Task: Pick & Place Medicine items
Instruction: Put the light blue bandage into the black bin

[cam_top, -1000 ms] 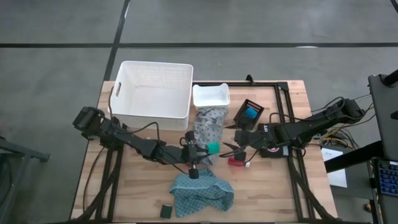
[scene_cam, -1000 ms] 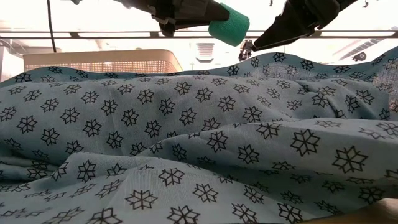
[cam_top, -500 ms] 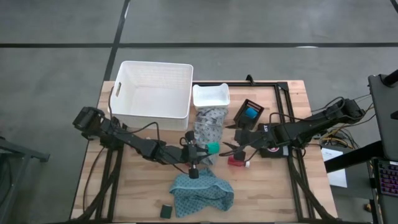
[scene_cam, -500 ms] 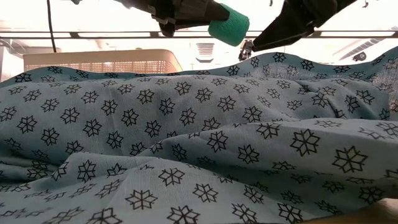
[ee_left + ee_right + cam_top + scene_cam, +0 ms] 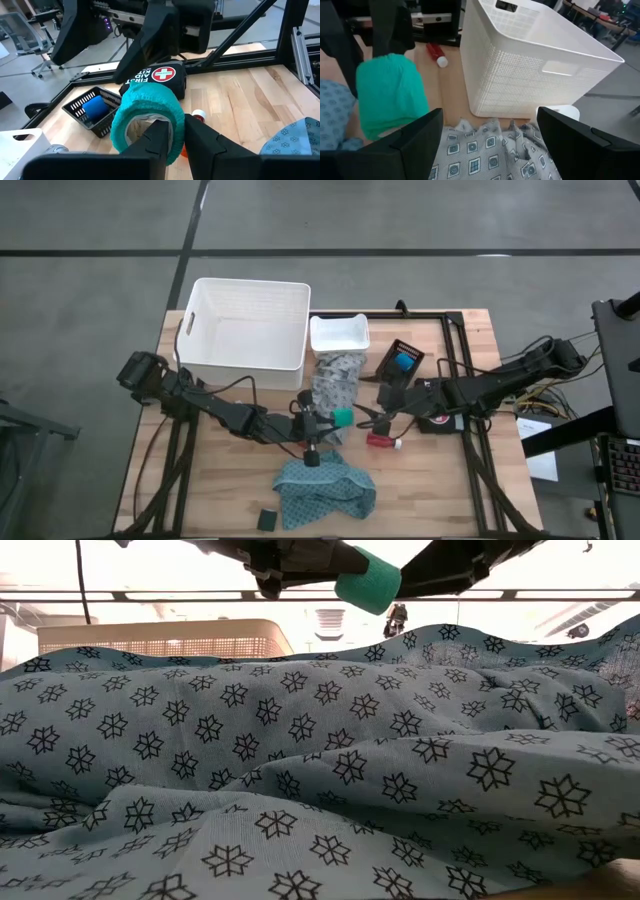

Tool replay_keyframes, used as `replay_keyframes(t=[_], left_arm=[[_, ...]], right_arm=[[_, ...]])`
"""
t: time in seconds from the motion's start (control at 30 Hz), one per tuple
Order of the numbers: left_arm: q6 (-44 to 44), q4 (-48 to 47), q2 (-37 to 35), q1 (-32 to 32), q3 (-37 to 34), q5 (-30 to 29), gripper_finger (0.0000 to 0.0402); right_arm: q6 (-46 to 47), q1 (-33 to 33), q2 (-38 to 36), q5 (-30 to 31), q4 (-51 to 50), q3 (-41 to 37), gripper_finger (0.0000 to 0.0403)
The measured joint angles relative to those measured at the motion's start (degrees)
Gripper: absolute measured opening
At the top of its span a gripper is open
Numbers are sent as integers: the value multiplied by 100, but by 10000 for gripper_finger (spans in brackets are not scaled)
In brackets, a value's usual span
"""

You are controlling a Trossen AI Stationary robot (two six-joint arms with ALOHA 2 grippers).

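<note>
Now: left gripper (image 5: pixel 332 418) mid-table, fingers (image 5: pixel 159 142) pinched on green roll (image 5: pixel 343 418), held above teal cloth (image 5: pixel 327 486). Right gripper (image 5: pixel 372 418) just beside it, jaws spread wide, empty. Red bottle (image 5: pixel 383 441) lies on table below right gripper.

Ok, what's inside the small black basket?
The black basket holds one blue round container, lying on its side in the left wrist view. Anything beneath it is hidden by the basket walls.

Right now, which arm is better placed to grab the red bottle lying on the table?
Right. The right gripper is open, just beside the red bottle. The left gripper is shut on the green roll, so it's occupied.
</note>
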Motion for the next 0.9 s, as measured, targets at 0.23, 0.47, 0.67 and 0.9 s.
replay_keyframes(t=[0.23, 0.47, 0.67, 0.9], left_arm=[[401, -157, 0, 0, 0, 0, 58], [947, 32, -2, 20, 0, 1, 47], [997, 57, -2, 177, 0, 78, 47], [1008, 83, -2, 538, 0, 1207, 47]], right_arm=[[25, -6, 0, -73, -4, 0, 317], [25, -6, 0, -89, -248, 0, 299], [22, 6, 0, -94, -275, 0, 281], [-61, 29, -4, -366, -285, 0, 260]])
